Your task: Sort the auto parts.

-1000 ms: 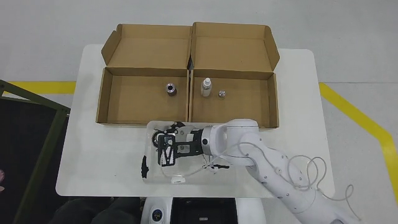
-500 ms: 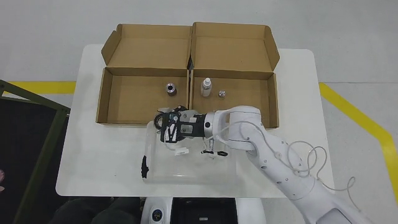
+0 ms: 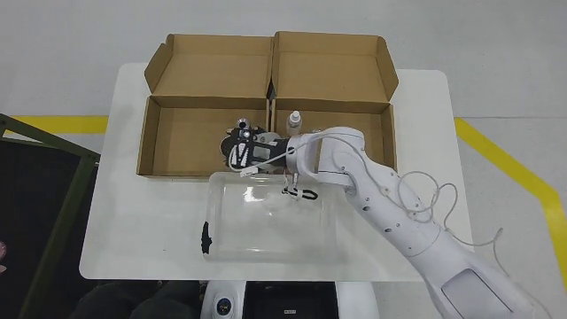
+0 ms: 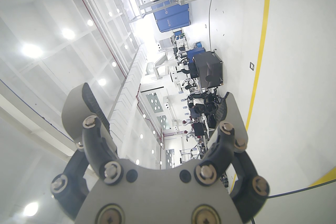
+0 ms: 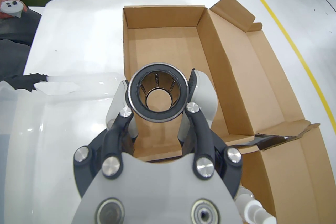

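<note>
My right gripper is shut on a ring-ended metal bearing sleeve, held over the near edge of the left cardboard box. From above, that gripper hangs just inside the left box, close to a small metal part lying on the box floor. A white bottle stands in the right box. In the clear tray lies a black part. My left gripper points out across the room, open, with nothing in it.
Both boxes stand side by side at the back of the white table, their lids folded back. The clear tray sits right in front of them. The right arm crosses the tray's right end and the right box's front wall.
The right gripper has lifted the bearing sleeve out of the clear tray and carried it away from the table's front edge, over the left box's near wall.
</note>
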Controlling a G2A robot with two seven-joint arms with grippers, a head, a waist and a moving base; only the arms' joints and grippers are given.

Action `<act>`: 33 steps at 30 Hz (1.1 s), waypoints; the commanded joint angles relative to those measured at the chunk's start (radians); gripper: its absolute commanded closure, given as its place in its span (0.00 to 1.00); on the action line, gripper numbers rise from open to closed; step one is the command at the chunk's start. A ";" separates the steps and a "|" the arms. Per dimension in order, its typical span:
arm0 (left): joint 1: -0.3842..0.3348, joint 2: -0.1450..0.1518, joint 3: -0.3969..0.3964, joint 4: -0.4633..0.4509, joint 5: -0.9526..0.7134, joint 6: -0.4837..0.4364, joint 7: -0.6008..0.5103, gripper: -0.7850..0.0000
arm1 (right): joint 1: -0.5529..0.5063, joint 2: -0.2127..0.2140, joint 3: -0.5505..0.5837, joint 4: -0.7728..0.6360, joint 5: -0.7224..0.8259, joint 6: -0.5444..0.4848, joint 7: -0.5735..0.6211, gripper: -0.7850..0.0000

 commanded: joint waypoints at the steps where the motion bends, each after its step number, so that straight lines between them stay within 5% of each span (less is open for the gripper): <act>1: 0.000 0.000 0.000 0.000 0.000 0.000 0.000 0.00 | 0.017 -0.005 -0.008 0.025 0.004 0.005 0.009 1.00; 25: 0.000 0.000 0.000 0.000 0.000 0.000 0.000 0.00 | 0.135 -0.078 -0.107 0.315 0.049 0.035 0.034 1.00; 33: 0.000 0.000 0.000 0.000 0.000 0.000 0.000 0.00 | 0.143 -0.093 -0.121 0.349 0.041 0.039 0.040 0.82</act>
